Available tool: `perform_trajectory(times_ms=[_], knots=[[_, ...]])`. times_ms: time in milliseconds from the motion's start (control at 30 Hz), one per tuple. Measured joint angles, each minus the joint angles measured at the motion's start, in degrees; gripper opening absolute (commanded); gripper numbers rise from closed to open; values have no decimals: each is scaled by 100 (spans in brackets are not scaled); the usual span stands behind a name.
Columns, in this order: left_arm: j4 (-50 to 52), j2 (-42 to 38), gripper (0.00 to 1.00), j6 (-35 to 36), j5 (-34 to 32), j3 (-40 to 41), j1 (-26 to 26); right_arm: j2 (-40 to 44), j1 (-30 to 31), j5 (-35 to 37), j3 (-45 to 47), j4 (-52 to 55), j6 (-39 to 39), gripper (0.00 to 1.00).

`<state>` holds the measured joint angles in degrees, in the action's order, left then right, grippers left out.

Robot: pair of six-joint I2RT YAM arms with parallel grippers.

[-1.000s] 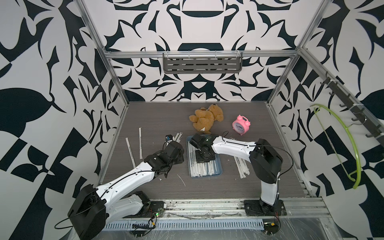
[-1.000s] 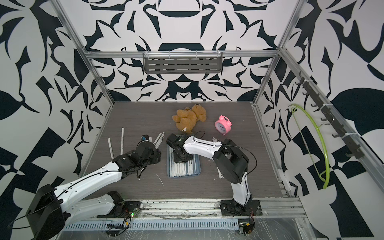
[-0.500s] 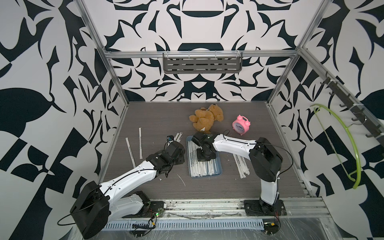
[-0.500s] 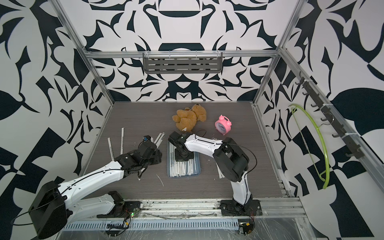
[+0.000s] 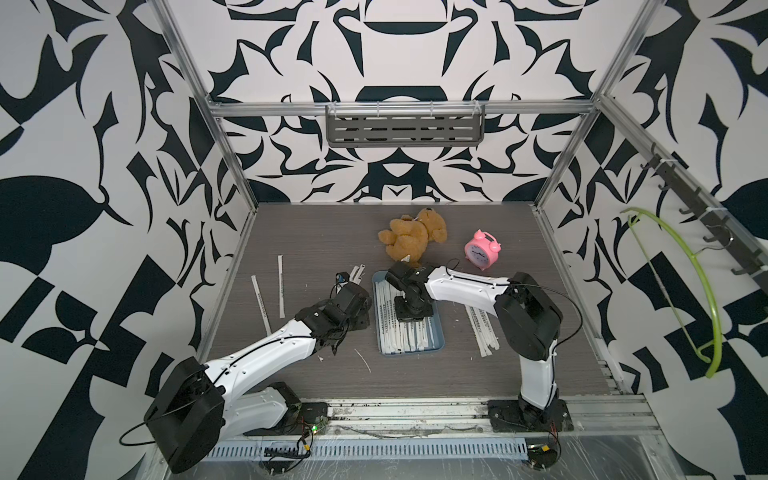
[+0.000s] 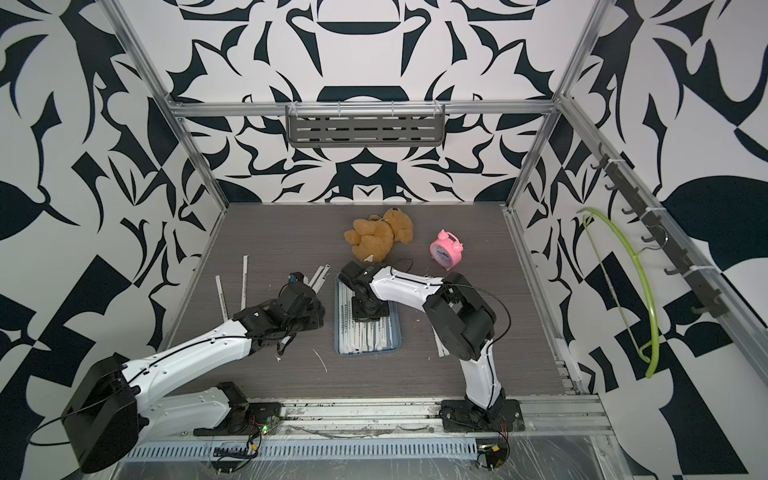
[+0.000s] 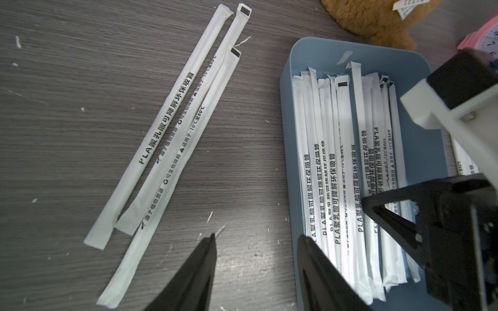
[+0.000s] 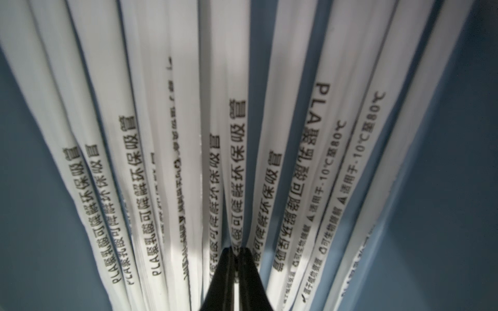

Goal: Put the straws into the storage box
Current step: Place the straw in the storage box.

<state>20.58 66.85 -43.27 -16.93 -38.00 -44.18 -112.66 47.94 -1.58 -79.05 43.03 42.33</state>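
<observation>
Right gripper is down inside the box. Its jaws are all but together, with a sliver of white paper showing in the slit. It looks pinched on one of the straws lying there, though how firm that pinch is cannot be told. Those straws lie side by side along the box's length and cover most of its floor. The box sits in the middle of the table, just near of the teddy bear, with the pink alarm clock to its far right.

The step in hand looks like setting this straw down among the others. To do it well, the jaws should part only a little and the arm should rise straight up. Thin paper may cling to a finger and drag neighbours out over the low rim. Keeping the straw parallel to the rest leaves room for more.

Left gripper hangs with its jaws apart and empty, one finger over the bare table and the other over the box's left wall. Three loose straws lie overlapped just left of the box. Two more straws lie well to the left, and a bunch of straws lies right of the box. They are flat, so picking one up calls for fingertips pressed down to the table, clear of that wall.
</observation>
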Motion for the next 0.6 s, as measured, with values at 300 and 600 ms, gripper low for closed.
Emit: perform_trajectory(times_ms=[300,600], knots=[[133,-4,53,68,9,-39,96,42,0,-20,0,15,-55,22],[210,-269,51,190,247,-42,533,411,0,4,-22,170,-118,32]])
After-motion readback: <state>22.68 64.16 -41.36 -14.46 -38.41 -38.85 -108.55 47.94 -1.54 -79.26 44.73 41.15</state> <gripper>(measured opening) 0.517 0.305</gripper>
